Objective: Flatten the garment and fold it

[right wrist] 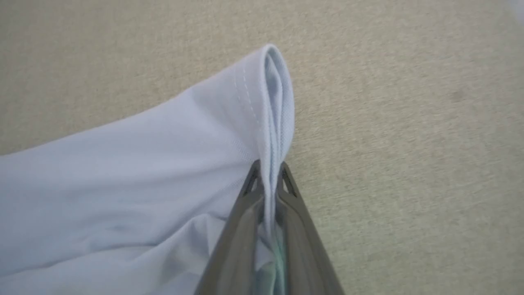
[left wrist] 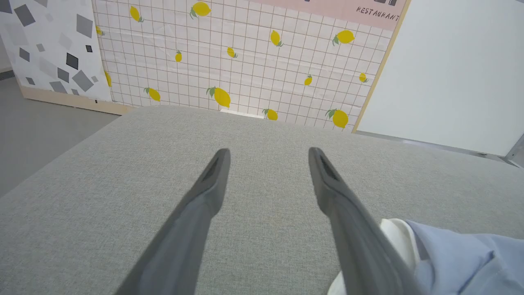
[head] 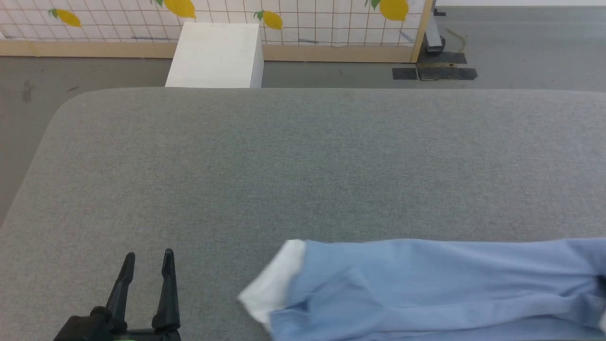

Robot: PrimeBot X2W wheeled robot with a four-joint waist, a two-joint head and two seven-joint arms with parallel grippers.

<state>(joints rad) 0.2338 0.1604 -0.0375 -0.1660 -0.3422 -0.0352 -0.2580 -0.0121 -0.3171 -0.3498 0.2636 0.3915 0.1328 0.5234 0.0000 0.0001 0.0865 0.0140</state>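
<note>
Bright, even, diffuse light covers the grey woven-fabric desk [head: 303,166], leaving only faint soft shadows. The head view is sharp. The right wrist view is blurred and warm-tinted, the light blue knit polo shirt [right wrist: 123,172] washed pale. The left gripper's [left wrist: 269,150] long dark fingers [left wrist: 196,221] blur near the lens.

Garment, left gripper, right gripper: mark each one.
garment [head: 426,284], head view, blue body fabric.
left gripper [head: 149,255], head view, midway between its open fingertips.
right gripper [right wrist: 269,164], right wrist view, midway between fingertips pinching the garment's stitched edge.
</note>
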